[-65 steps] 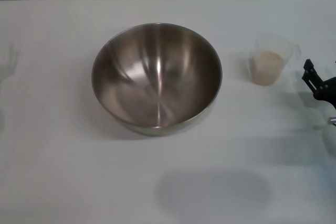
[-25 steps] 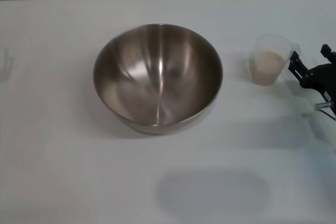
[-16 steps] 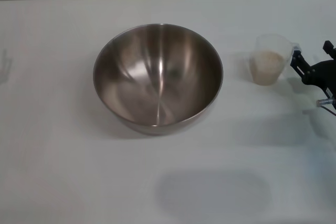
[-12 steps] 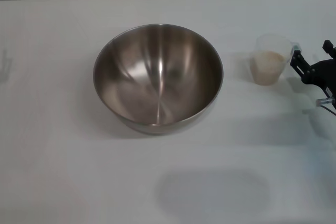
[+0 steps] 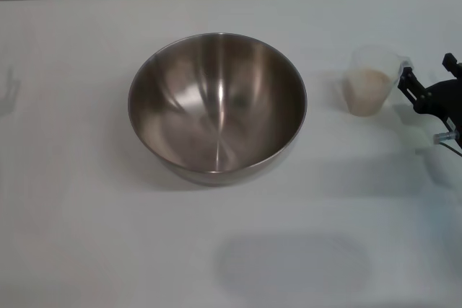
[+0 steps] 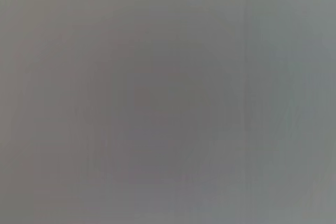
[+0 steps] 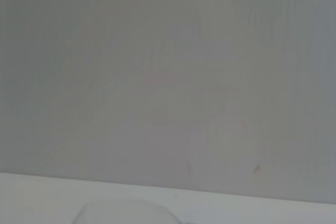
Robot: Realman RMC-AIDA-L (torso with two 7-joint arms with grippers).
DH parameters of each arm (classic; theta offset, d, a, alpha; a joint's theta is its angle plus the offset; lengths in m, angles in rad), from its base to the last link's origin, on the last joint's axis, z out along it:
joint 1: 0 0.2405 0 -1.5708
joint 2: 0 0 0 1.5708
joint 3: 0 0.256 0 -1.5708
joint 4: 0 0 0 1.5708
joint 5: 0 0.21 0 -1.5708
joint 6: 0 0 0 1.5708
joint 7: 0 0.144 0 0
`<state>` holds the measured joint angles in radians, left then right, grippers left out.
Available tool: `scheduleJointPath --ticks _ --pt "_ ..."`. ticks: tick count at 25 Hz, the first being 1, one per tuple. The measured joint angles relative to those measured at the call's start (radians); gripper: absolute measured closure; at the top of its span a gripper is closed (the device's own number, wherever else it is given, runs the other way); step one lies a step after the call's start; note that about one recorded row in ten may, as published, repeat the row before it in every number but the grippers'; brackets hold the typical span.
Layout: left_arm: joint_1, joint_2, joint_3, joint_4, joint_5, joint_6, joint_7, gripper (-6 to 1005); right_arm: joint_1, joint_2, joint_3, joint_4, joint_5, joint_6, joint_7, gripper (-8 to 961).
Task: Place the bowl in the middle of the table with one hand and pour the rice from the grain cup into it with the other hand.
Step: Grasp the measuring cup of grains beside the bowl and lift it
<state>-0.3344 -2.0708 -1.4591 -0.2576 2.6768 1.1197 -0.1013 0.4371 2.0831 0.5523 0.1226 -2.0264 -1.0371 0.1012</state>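
Head view: the bowl (image 5: 217, 106), a wide stainless-steel vessel with a shiny inside, stands upright near the middle of the white counter (image 5: 86, 236). To its right, well apart from it, stands the grain cup (image 5: 373, 81), a small clear vessel, upright and holding the rice (image 5: 367, 83) as a pale mass filling its lower part. The right gripper (image 5: 427, 83) enters from the right edge of the view, just beside the cup's handle side; its two dark fingers (image 5: 408, 84) are spread apart, one prong close against the handle, the other farther right. Whether the near prong touches the handle cannot be told. The left gripper does not appear in the head view, and the left wrist view shows only a uniform grey field. The right wrist view shows a pale wall and a strip of the counter (image 7: 31, 198).
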Motion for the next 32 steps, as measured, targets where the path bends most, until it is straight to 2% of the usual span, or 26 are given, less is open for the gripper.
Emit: scheduleJointPath --ticks 23,32 --pt "-0.002 0.000 0.003 0.000 0.000 -0.027 0.000 189 0.011 0.002 -0.009 0.005 -0.006 0.008 0.000 191" --pt "0.000 -0.001 0.025 0.008 0.000 -0.028 0.000 189 0.011 0.003 -0.009 0.004 -0.007 0.001 -0.002 566"
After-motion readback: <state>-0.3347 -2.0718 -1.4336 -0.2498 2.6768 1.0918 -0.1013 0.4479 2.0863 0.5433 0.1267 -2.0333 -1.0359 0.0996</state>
